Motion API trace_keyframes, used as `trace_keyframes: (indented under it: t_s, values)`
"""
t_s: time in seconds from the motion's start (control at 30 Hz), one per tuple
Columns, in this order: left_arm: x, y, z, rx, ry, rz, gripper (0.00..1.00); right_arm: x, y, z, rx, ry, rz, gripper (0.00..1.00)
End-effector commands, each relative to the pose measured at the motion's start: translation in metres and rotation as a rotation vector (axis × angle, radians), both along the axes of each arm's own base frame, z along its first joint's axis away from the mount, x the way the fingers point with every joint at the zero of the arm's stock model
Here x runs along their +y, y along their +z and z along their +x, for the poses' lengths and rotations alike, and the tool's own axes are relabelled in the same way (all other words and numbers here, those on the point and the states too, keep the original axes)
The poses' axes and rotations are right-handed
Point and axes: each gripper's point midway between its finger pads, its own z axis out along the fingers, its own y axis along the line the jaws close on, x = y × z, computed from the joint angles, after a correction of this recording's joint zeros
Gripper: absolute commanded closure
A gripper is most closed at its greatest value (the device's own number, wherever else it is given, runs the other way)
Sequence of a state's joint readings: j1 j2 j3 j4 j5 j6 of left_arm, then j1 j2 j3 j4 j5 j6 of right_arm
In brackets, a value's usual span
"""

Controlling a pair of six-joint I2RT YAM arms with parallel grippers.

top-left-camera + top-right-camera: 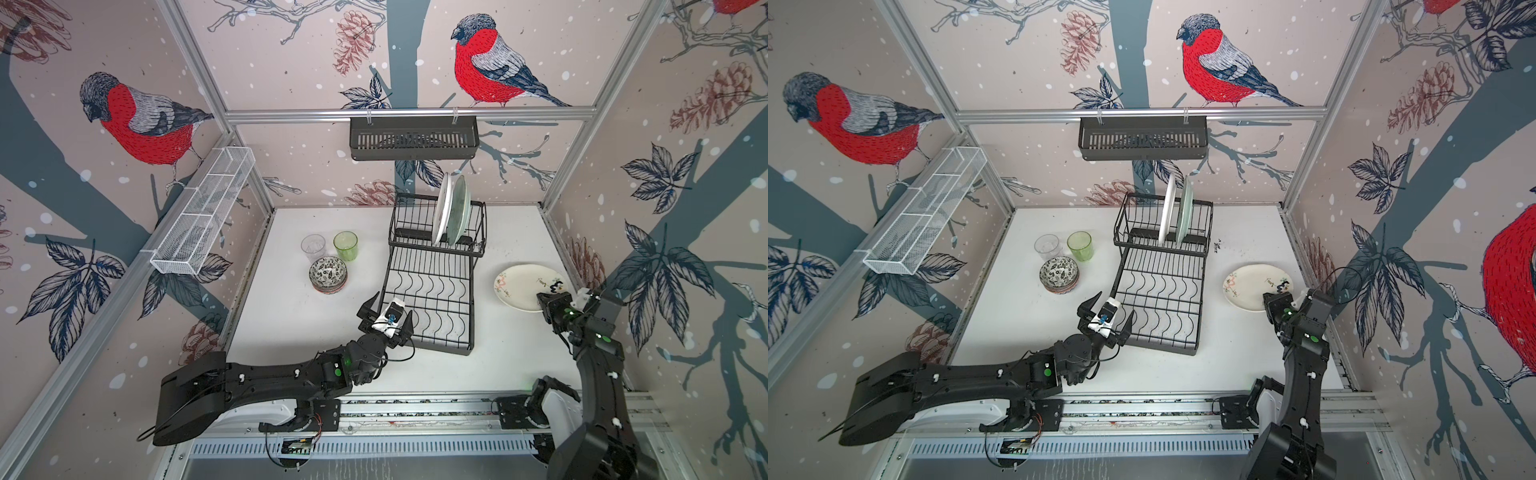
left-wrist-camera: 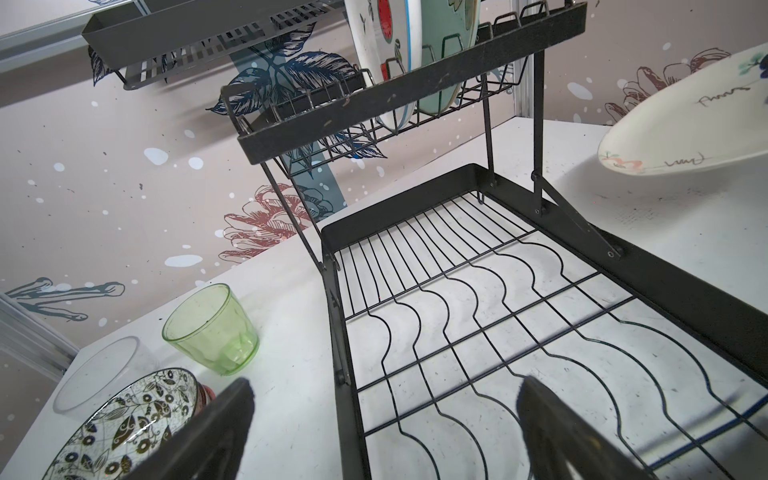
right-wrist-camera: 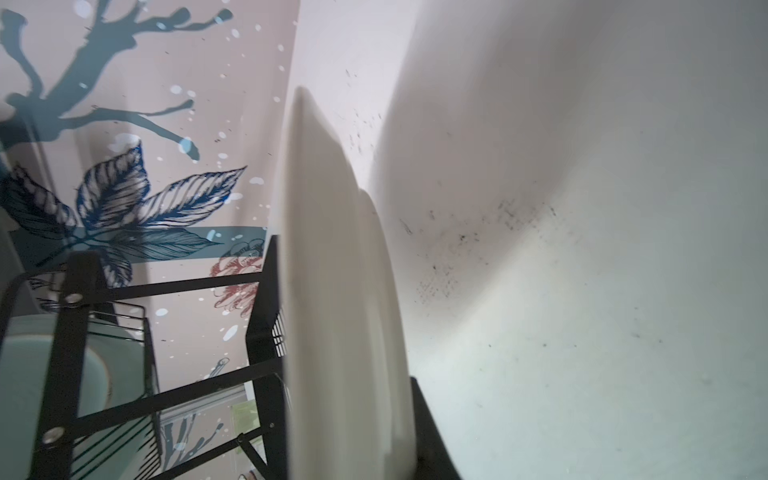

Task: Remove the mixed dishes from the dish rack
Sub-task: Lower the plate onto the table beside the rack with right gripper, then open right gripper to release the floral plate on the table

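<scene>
Currently, the right gripper (image 1: 547,300) is clamped on the near rim of a cream plate (image 1: 521,282) with small printed figures. The plate sits toward the bench's (image 1: 291,332) right edge, well apart from the dish rack (image 2: 415,93). In the left wrist view it looks tilted with a shadow under it, so probably carried clear of the surface. A rim pinch suits a flat dish, as nothing else on it offers purchase.

- Left gripper (image 1: 388,318): jaws spread wide and holding nothing, at the near left corner of the rack's flat tray. Likely parked there, out of the way of the plate.
- Upper slotted section, toward the bench's back edge: watermelon plate (image 1: 441,212) and pale green plate (image 1: 459,212), both on edge in neighbouring slots and close together. The slots keep them upright, so each needs a lift straight up and out.
- Flat tray with wavy wires: bare.
- Bench left of the rack: stacked patterned bowls (image 1: 328,274), with the green tumbler (image 1: 345,245) and clear tumbler (image 1: 313,248) just behind them, both upright.

Judgement: the job is partly done. Cups and bowls are grouped on the left, and plates appear destined for the right. Two plates are left to unload.
</scene>
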State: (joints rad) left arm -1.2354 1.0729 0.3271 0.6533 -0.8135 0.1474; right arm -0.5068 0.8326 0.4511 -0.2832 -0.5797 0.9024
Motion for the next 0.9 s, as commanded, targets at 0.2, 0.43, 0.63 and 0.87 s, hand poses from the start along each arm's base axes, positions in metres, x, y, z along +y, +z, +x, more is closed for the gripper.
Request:
trace_keyframes:
  t_s: [0.2, 0.43, 0.63, 0.87]
  values:
    - [-0.003, 0.007, 0.003, -0.002, 0.007, -0.061, 0.02, -0.004, -0.02, 0.003, 0.088, 0.028, -0.06, 1.0]
    - [-0.002, 0.004, 0.004, 0.001, 0.01, -0.056, 0.02, -0.007, -0.046, -0.004, 0.208, 0.024, -0.085, 1.0]
    - [-0.003, 0.002, 0.004, 0.005, 0.006, -0.054, 0.02, -0.011, -0.067, -0.011, 0.277, 0.006, -0.09, 0.94]
    - [-0.003, 0.0, 0.005, 0.009, 0.007, -0.056, 0.02, -0.013, -0.087, -0.018, 0.348, 0.008, -0.089, 0.76]
